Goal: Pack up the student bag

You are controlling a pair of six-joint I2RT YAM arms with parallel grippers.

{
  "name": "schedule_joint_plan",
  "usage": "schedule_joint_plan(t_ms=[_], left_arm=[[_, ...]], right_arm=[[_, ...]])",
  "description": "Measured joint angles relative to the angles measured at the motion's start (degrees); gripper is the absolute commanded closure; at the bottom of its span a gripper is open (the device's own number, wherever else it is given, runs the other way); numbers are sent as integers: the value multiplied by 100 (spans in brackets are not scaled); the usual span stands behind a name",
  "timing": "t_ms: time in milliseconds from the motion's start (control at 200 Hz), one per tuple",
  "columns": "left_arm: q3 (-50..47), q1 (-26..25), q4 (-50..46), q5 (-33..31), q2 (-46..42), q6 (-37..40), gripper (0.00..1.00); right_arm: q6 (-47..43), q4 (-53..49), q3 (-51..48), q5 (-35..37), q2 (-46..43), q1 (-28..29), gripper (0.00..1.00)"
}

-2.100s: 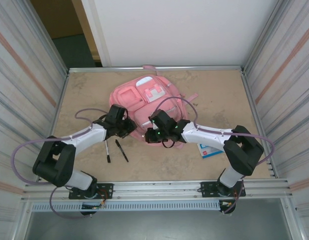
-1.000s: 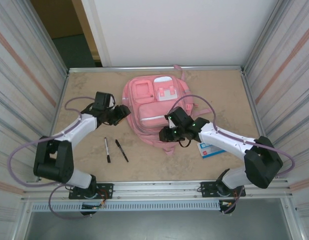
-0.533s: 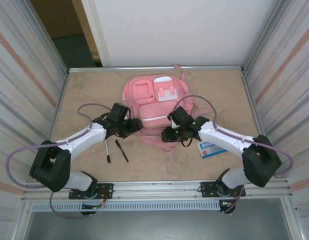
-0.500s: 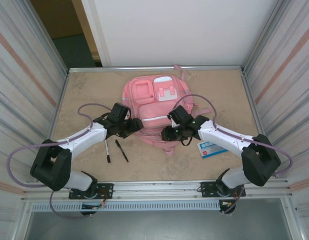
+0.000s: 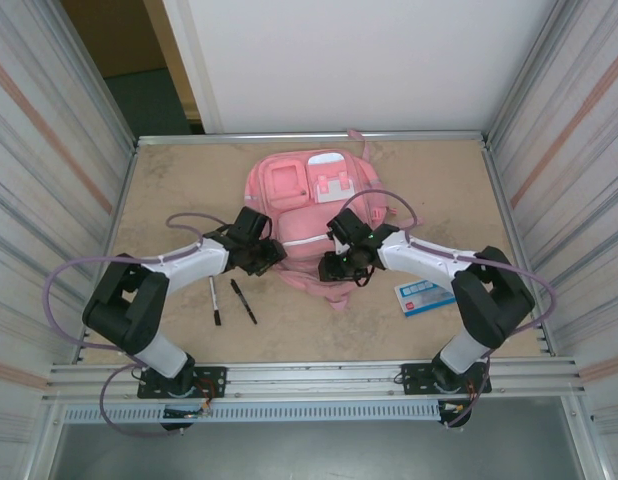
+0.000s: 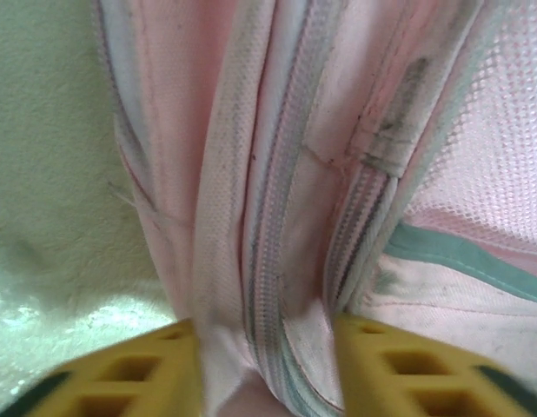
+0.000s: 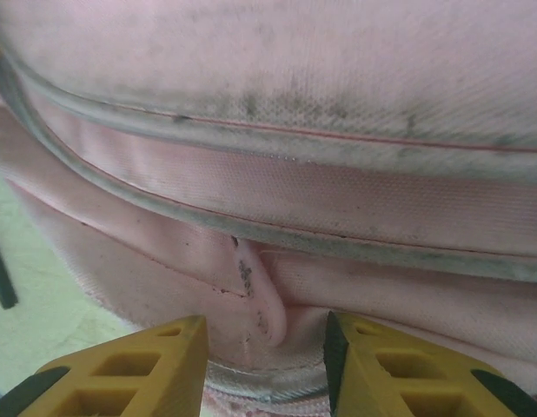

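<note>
The pink student bag (image 5: pixel 307 200) lies flat in the middle of the table, front pockets up. My left gripper (image 5: pixel 266 256) is at its lower left edge. In the left wrist view the yellow fingers (image 6: pixel 103 378) are closing around a bunched fold of the bag's fabric and pale zip seam (image 6: pixel 268 287); the fold fills the gap. My right gripper (image 5: pixel 336 267) rests on the bag's lower front. In the right wrist view its fingers (image 7: pixel 138 369) stand apart on either side of a small pink tab (image 7: pixel 267 308) under a curved zip line, touching neither side of it.
A black pen and a white pen with a black cap lie on the table just below the left gripper. A blue and white card (image 5: pixel 425 296) lies to the right of the bag. Ribbed metal walls close in left and right; a rail runs along the near edge.
The bag shifted right and straightened early on. My left gripper moved a little at the bag's left edge and is closing on its fabric. The right gripper moved right and lower on the bag.
</note>
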Motion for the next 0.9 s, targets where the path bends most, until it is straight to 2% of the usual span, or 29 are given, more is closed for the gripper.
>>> schedule_joint_plan(t_ms=[40, 85, 296, 501, 692, 902], left_arm=[[0, 2, -2, -17, 0, -44, 94], [2, 2, 33, -44, -2, -111, 100], [2, 2, 46, -57, -85, -116, 100], [0, 2, 42, -13, -188, -114, 100], [-2, 13, -2, -28, -376, -66, 100], [-2, 144, -46, 90, -505, 162, 100]], right_arm=[[7, -2, 26, 9, 66, 35, 60], [13, 9, 55, 28, 114, 72, 60], [35, 98, 59, 175, 173, 103, 67], [28, 170, 61, 297, 201, 116, 89], [-61, 72, 157, 501, 173, 269, 100], [-245, -116, 162, 562, -203, 291, 100]])
